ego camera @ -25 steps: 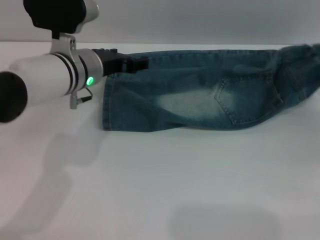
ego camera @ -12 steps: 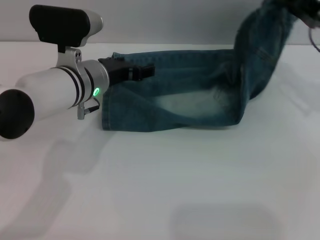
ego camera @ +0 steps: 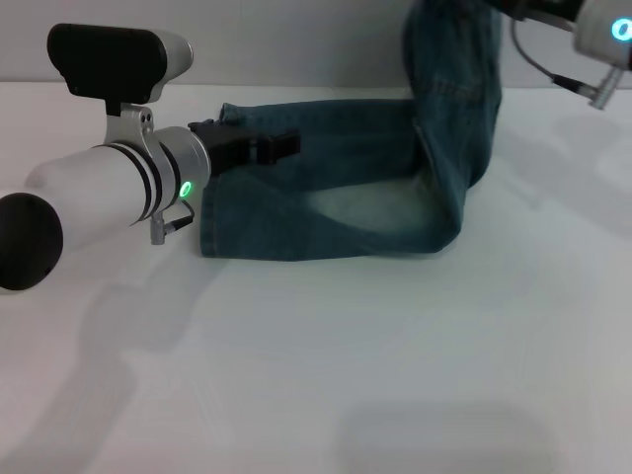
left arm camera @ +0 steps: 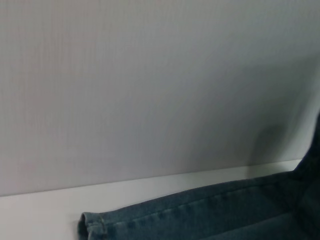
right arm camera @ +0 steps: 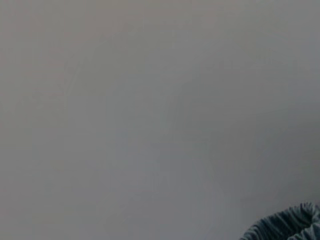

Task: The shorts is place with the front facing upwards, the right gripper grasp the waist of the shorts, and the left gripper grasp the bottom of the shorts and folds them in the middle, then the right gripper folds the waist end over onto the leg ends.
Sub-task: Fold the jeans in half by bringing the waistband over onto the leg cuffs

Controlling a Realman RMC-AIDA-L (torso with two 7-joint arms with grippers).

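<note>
Left tool (ego camera: pixel 281 144): black claw on a white-silver arm with a green light, entering from the left of the scene and lying low over the far left corner of the shorts (ego camera: pixel 336 188). Its fingers rest on or just above the denim near the leg ends (ego camera: pixel 209 212); they are not clamping the cloth, but whether they are wide or narrow cannot be told from these views.

Counter (ego camera: pixel 326 365): one white surface, bare across its near half and carrying the shorts along its far edge.

Shorts: one garment, blue-green denim, already folded lengthwise into a single long band. The left portion lies flat on the counter, with one pale faded patch facing up. The right portion rises steeply off the counter and curves back over toward the left, out of the top of the head view. In the left wrist view, one hem corner (left arm camera: pixel 92 225) lies flat beside the bare counter.

Right tool (ego camera: pixel 553 8): only the arm with its blue ring light shows, at the far right, raised above the counter. The tool holds the waist (right arm camera: pixel 290 226), whose gathered band appears at the corner of the right wrist view.
</note>
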